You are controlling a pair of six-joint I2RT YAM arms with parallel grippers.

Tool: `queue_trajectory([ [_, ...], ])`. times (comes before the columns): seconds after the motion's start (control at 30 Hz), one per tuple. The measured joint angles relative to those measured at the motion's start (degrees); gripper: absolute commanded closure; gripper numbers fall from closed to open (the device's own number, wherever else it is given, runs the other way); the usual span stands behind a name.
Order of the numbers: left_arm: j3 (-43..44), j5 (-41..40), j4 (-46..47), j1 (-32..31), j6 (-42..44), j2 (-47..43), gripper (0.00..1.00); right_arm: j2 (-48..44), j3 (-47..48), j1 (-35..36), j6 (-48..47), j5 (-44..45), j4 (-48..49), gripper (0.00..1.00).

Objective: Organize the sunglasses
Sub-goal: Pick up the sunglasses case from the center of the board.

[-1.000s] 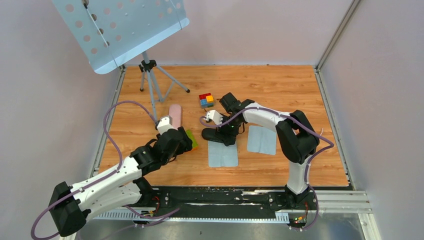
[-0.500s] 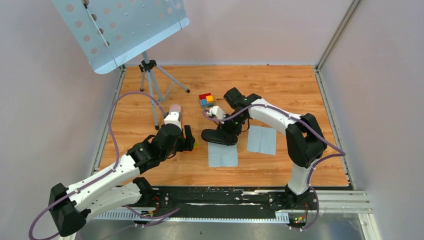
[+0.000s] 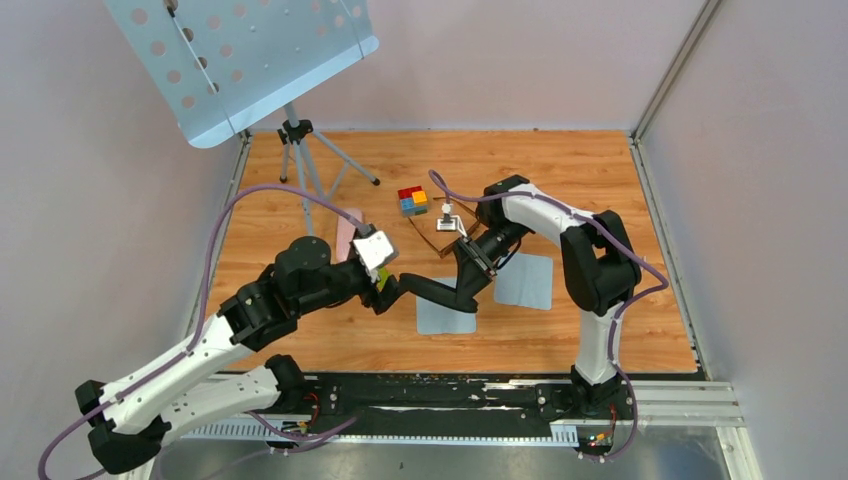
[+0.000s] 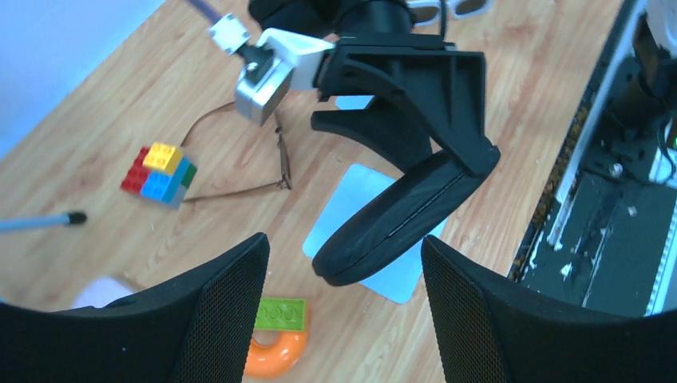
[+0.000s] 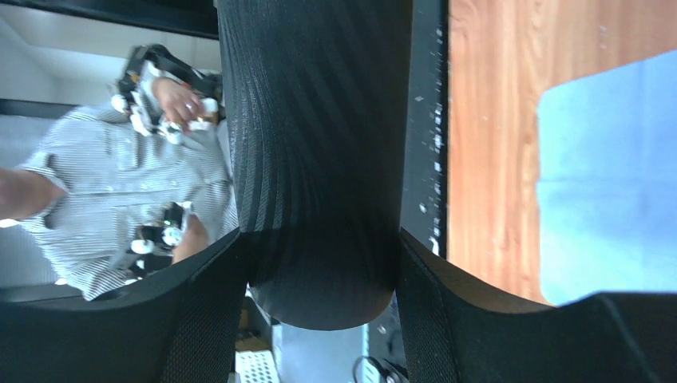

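The sunglasses (image 3: 428, 240), with a thin brown frame, lie unfolded on the wood next to the coloured brick cube (image 3: 412, 200); they also show in the left wrist view (image 4: 281, 163). My right gripper (image 3: 472, 270) is shut on the black oblong case (image 3: 440, 291) and holds it tilted above a blue cloth (image 3: 445, 318). The case fills the gap between the fingers in the right wrist view (image 5: 319, 159). My left gripper (image 3: 388, 290) is open and empty, facing the case's free end (image 4: 391, 231) with a small gap.
A second blue cloth (image 3: 523, 280) lies to the right. A pink case (image 3: 347, 224) is partly hidden behind my left arm. An orange ring with a green brick (image 4: 275, 335) lies under my left gripper. A music stand (image 3: 290, 130) is at the back left.
My right gripper has lifted and tilted the black case off the cloth, uncovering the sunglasses. My left arm has swung right, and its open gripper now faces the case's end.
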Motion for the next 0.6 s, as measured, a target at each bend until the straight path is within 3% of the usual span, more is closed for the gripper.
queue_trajectory([
  [0.37, 7.87, 5.16, -6.93, -8.22, 14.21, 13.64, 0.27, 0.11, -0.74, 0.00, -1.14, -8.04, -4.26, 0.75],
  [0.6, 11.37, 3.28, -7.72, -11.39, 21.59, 20.94, 0.37, -0.83, -2.01, 0.48, -1.18, -8.39, -4.63, 0.75],
])
